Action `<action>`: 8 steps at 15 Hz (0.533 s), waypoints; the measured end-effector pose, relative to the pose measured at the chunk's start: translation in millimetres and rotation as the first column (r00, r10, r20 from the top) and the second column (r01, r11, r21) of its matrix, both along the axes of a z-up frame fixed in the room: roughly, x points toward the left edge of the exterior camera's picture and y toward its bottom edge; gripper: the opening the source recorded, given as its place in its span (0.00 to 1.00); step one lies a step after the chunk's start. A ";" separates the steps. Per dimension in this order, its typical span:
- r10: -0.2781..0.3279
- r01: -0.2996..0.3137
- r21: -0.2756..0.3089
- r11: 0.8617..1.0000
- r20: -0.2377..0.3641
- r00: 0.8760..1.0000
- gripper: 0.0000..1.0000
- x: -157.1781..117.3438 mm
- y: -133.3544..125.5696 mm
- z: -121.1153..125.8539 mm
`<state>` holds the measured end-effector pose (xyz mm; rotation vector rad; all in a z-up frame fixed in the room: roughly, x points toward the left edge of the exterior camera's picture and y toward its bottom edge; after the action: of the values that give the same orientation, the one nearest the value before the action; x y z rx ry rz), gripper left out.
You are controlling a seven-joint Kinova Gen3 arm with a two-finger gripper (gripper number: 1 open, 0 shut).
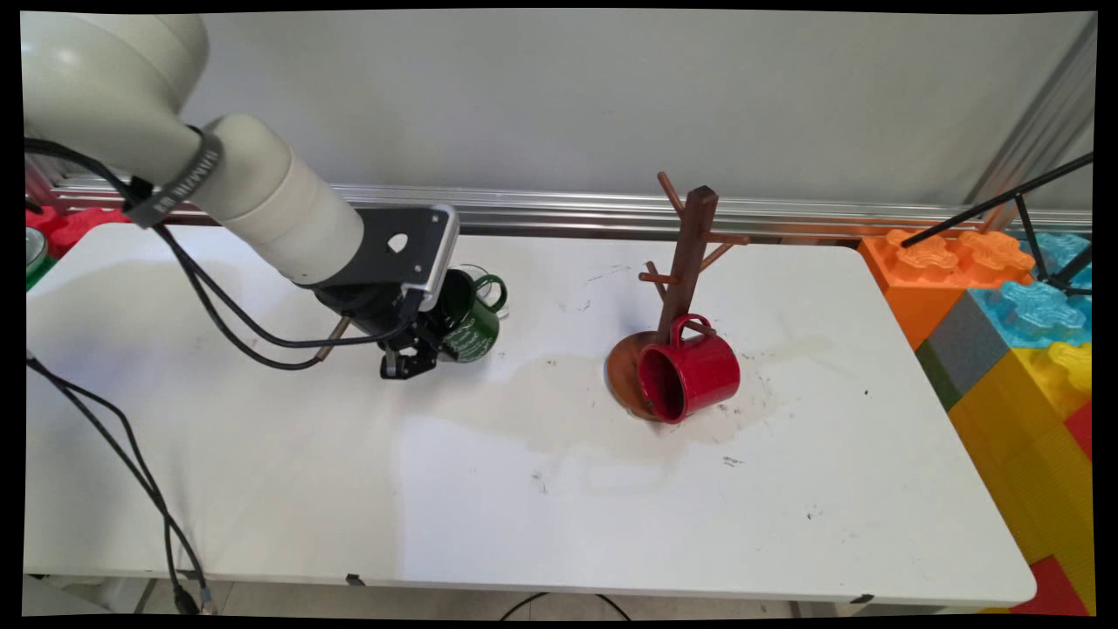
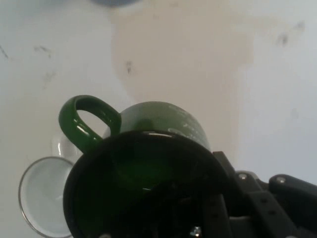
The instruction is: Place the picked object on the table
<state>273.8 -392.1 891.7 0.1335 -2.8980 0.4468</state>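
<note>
My gripper (image 1: 437, 339) is shut on the rim of a dark green mug (image 1: 476, 328), left of the table's middle. The mug is tilted, its handle pointing away from the arm. In the hand view the green mug (image 2: 148, 163) fills the lower middle, with its handle at the upper left. One finger (image 2: 225, 193) lies against the outside of the rim; the other is lost in the dark inside. A clear glass (image 2: 42, 198) stands right beside the mug, and shows just behind it (image 1: 479, 273) in the main view.
A wooden mug tree (image 1: 690, 253) stands right of centre. A red mug (image 1: 690, 374) hangs by its handle from a low peg of the tree. Large coloured blocks (image 1: 1004, 306) and a black tripod leg (image 1: 1031, 196) border the right edge. Black cables (image 1: 131, 454) hang at left.
</note>
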 end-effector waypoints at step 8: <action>-0.108 0.104 0.038 0.994 0.133 0.985 0.00 6.9 -21.3 -42.2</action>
<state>280.7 -413.4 849.5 -0.0490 -3.0267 0.4080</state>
